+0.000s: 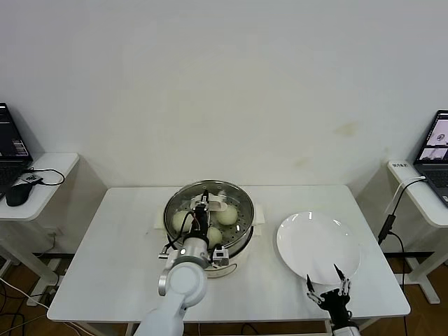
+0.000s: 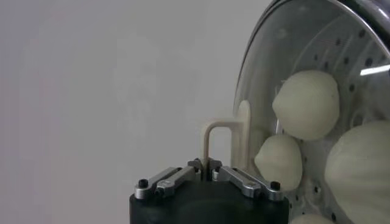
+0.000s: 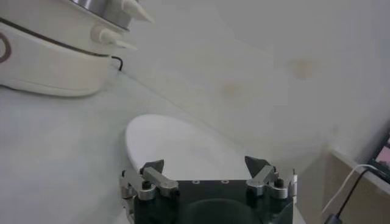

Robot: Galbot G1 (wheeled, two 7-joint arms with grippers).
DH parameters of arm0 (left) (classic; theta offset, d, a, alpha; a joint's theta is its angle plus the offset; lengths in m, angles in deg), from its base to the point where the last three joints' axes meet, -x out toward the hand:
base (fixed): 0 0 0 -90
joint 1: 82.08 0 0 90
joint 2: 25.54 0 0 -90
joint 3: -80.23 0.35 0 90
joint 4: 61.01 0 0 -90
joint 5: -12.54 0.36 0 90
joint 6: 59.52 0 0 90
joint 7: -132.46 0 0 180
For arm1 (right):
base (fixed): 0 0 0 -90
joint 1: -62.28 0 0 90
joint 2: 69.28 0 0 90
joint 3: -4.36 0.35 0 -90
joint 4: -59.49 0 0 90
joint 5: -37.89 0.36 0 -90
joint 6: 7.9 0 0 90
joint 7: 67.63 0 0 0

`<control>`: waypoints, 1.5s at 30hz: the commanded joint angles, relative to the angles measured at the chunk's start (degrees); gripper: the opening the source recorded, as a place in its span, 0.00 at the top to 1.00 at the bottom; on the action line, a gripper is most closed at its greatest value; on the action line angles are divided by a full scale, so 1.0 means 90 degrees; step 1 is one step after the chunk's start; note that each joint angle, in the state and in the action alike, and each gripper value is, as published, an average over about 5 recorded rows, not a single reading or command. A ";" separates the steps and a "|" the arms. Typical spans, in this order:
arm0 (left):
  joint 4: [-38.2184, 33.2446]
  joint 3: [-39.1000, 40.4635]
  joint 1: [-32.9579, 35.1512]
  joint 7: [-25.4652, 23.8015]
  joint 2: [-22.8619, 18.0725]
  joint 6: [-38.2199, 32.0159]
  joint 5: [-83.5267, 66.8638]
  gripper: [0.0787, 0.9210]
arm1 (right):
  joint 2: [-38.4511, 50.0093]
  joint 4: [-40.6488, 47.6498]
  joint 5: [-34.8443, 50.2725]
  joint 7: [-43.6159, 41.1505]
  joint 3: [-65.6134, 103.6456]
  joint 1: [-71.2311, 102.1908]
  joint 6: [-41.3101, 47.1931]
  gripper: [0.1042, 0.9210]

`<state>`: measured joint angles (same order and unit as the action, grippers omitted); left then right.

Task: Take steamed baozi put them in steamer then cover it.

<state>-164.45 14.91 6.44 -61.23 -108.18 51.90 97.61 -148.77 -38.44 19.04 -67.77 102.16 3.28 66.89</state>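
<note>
The left gripper (image 2: 209,163), clamped on the cover's handle (image 2: 222,137), holds the cover (image 1: 210,210) on the steamer (image 1: 241,246) over the baozi (image 1: 225,214); next it should let go. The right gripper (image 1: 327,286) waits open by the plate (image 1: 308,238).

The left arm (image 1: 183,280) hides the steamer's (image 1: 238,241) front rim.

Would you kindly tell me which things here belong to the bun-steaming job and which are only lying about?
Job: buns, steamer, empty plate, glass lid, left end effector shut on its handle.
Lying about: laptops, mouse.
</note>
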 commanded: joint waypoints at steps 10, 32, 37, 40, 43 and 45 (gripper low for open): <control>-0.0151 -0.0029 0.0126 0.0091 -0.0055 -0.0063 -0.0022 0.90 | 0.0000 0.0011 -0.0018 -0.0015 -0.0049 -0.0002 -0.0011 0.12; -0.3345 -0.1308 0.3666 0.1916 0.0871 -0.1069 -0.3849 0.17 | 0.0162 -0.0022 0.0225 -0.0027 -0.0111 0.0124 -0.0138 0.12; -0.2994 -0.2594 0.4716 0.3312 0.0802 -0.3139 -0.7683 0.12 | 0.0377 -0.0165 0.0790 -0.0093 -0.0142 0.0275 -0.0417 0.12; -0.2676 -0.3250 0.5167 0.3323 0.0792 -0.3850 -0.9596 0.12 | 0.0463 -0.0272 0.1078 -0.0152 -0.0250 0.0326 -0.0448 0.12; -0.2526 -0.3475 0.5563 0.3345 0.0890 -0.3654 -1.0868 0.12 | 0.0518 -0.0383 0.1357 -0.0248 -0.0407 0.0385 -0.0386 0.12; -0.2466 -0.3482 0.5793 0.3305 0.0912 -0.3540 -1.1378 0.12 | 0.0561 -0.0470 0.1556 -0.0334 -0.0475 0.0468 -0.0319 0.12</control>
<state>-187.14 -2.96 40.47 -41.11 -101.27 33.00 50.11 -145.72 -40.25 24.77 -69.08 100.18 5.65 64.44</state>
